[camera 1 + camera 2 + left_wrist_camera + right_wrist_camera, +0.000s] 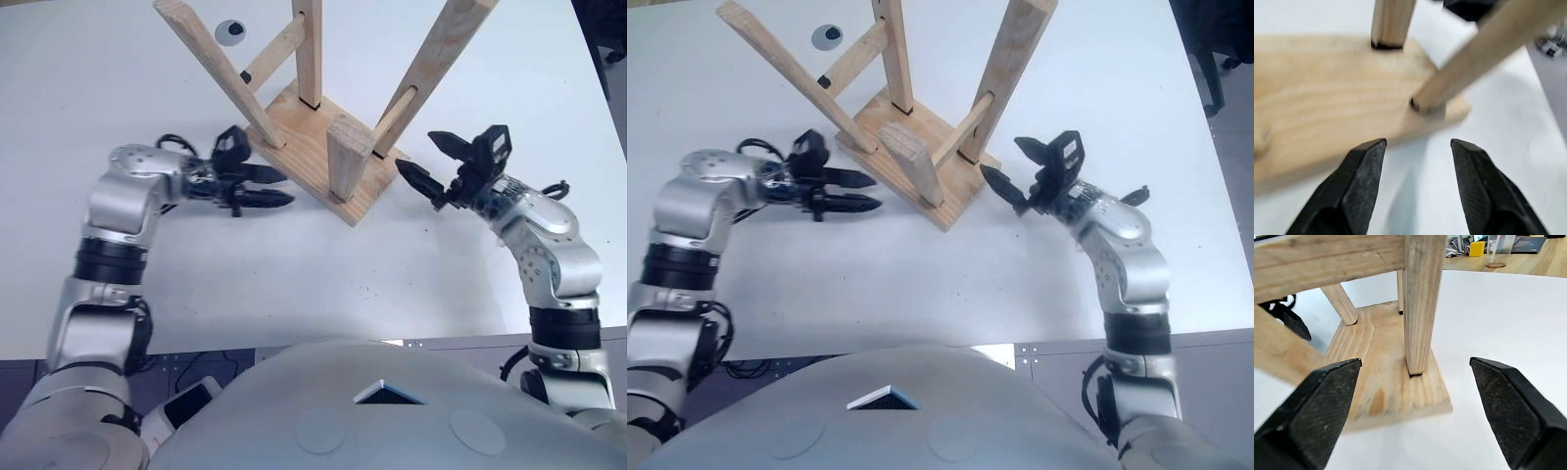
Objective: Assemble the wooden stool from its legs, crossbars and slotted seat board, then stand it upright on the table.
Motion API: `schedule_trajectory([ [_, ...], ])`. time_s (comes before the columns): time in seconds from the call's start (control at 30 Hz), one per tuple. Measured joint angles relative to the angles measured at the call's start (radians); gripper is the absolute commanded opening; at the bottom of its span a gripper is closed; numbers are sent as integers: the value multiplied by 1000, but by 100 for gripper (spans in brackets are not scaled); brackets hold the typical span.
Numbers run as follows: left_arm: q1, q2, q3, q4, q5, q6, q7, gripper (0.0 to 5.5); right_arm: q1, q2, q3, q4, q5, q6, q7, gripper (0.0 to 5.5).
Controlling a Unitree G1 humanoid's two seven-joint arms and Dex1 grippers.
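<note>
The wooden stool stands upside down on the white table (294, 284). Its slotted seat board (304, 157) lies flat and its legs (211, 69) point up, joined by crossbars (274, 51). My left gripper (288, 188) hovers open just off the board's left edge, apart from it, with nothing between its fingers (1364, 166). My right gripper (415, 150) is open at the board's right corner. In the right wrist view its jaws stand wide on either side of the nearest leg (1418, 303) without touching it. The board's edge (1317, 93) lies just beyond the left fingertips.
A small round black-and-white disc (232, 31) lies on the table behind the stool. The table's front edge (294, 343) runs close to me. Bare tabletop stretches in front of the stool and to both sides. A dark object (602, 29) stands past the table's far right corner.
</note>
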Motion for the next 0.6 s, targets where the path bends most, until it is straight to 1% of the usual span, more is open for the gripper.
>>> schedule_trajectory([
  [0.1, -64, 67, 17, 147, 29, -132, -60, 241, 74, -35, 4, -99, 30, 25, 64, 409],
  [0.13, -100, 67, 15, 210, 60, -211, -37, 241, 82, -34, 18, -120, 30, 26, 70, 409],
  [0.17, -140, 63, 14, 297, 108, -312, 24, 241, 84, -31, 46, -135, 27, 26, 76, 409],
  [0.27, -246, 4, 14, 571, 210, -610, 189, 241, 72, -15, 140, -140, -25, 21, 56, 409],
  [0.3, -274, -31, 14, 656, 230, -709, 227, 241, 56, 21, 172, -129, -53, 10, 40, 409],
  [0.37, -307, -77, 17, 746, 232, -819, 237, 241, 35, 50, 207, -115, -72, 0, 30, 409],
  [0.47, -328, -129, 17, 823, 233, -970, 225, 241, -5, 58, 242, -77, -100, -20, 27, 409],
  [0.53, -331, -155, 22, 846, 228, -1027, 207, 241, -19, 66, 253, -52, -108, -26, 27, 409],
  [0.6, -331, -195, 40, 847, 191, -1040, 152, 241, -35, 92, 260, -36, -110, -32, 33, 409],
])
